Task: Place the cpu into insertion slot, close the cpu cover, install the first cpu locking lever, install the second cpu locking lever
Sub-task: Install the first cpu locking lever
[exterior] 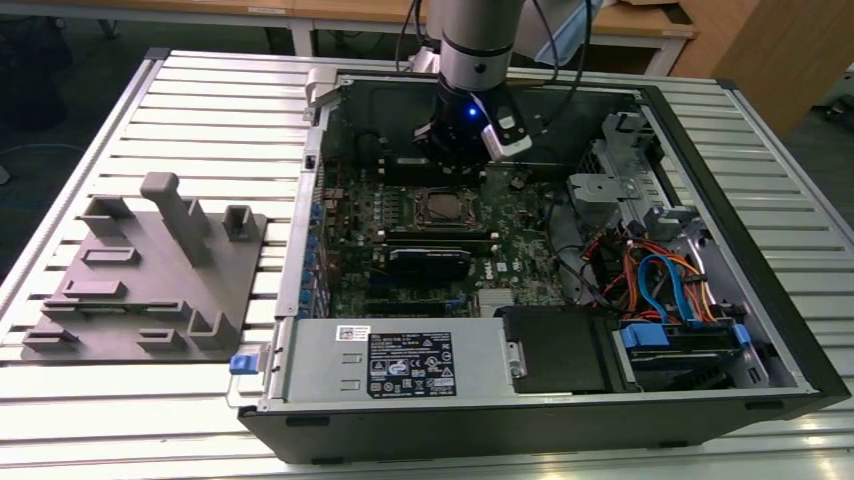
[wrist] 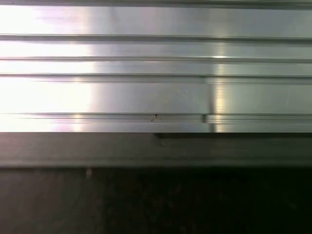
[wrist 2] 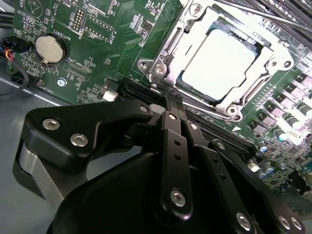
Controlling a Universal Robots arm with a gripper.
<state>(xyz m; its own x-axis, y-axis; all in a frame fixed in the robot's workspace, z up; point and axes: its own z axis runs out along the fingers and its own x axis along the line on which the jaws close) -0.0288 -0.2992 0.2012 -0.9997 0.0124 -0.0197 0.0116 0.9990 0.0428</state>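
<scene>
Black linkages of the hand (wrist 2: 170, 100) fill the lower half of the second wrist view, its fingers (wrist 2: 171, 109) drawn together into one narrow closed tip with nothing between them. That tip sits just at the near edge of the insertion slot (wrist 2: 163, 58), whose silvery rim lies in the upper right of the frame. The cpu (wrist 2: 219, 61) rests inside, its pale face glaring white so surface detail is lost. The cpu cover (wrist 2: 265, 66) lies down around the chip as a metal frame; its far corner is cut off by the frame's top edge. Whether the levers are latched is hard to make out.

A round coin cell (wrist 2: 50, 48) sits on the green board at upper left.

In the exterior view the arm (exterior: 474, 40) descends into the open computer case (exterior: 747, 330), and the hand (exterior: 454, 150) is dark and partly hidden against the board, just above the slot (exterior: 441, 207). A grey fixture (exterior: 147, 275) lies on the desk (exterior: 120, 420) at left.

The first wrist view shows ribbed aluminium slats (wrist: 146, 63) above a dark band.
</scene>
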